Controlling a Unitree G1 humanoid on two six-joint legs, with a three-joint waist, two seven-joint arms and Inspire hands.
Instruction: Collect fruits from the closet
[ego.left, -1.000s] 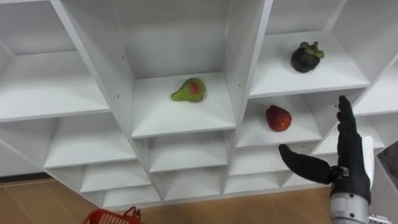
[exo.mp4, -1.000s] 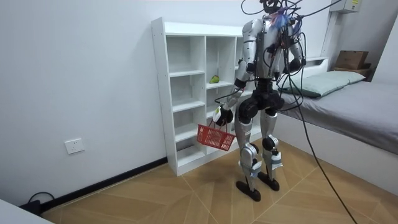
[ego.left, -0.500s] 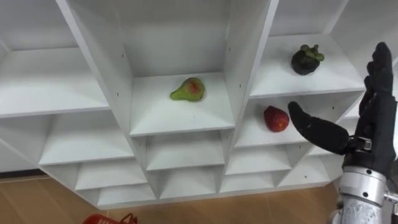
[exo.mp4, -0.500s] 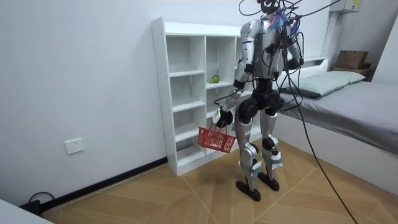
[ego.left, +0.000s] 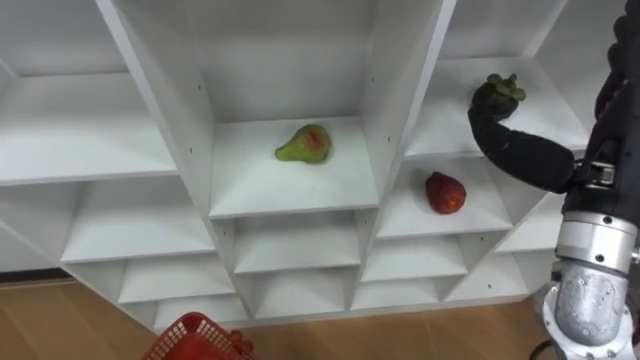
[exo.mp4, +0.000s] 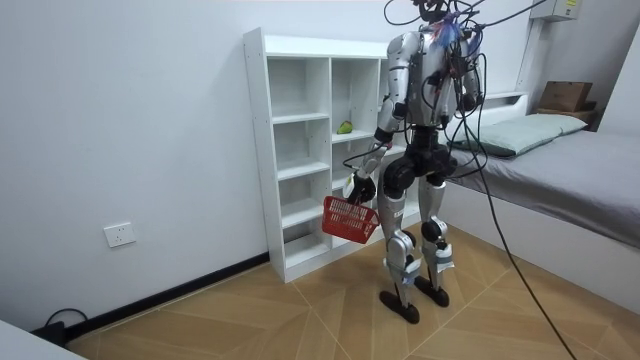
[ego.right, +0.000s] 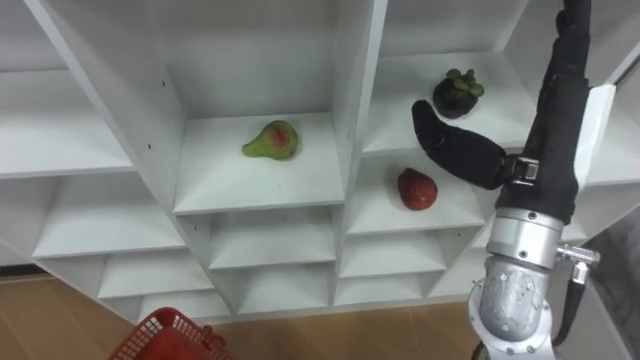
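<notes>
Fruit lies on the shelves of a white closet (ego.left: 290, 190). A green pear with a red blush (ego.left: 304, 144) is in the middle compartment. To the right, a dark mangosteen (ego.left: 497, 92) sits on the upper shelf and a red strawberry (ego.left: 445, 192) on the shelf below. My right hand (ego.right: 557, 100) is raised before the right column, open, fingers straight up. Its thumb reaches out towards the mangosteen's lower left, and I cannot tell if it touches. In the room view my left hand (exo.mp4: 358, 186) hangs low, shut on the handle of a red basket (exo.mp4: 350, 218).
I stand close in front of the closet (exo.mp4: 290, 120) on a wooden floor. A bed (exo.mp4: 560, 160) lies at the room view's right. The basket's rim (ego.left: 190, 338) shows at the bottom left of the eye views.
My right hand has risen from the strawberry's shelf level up to the mangosteen's. The basket has swung a little forward and shows more in the eye view.
</notes>
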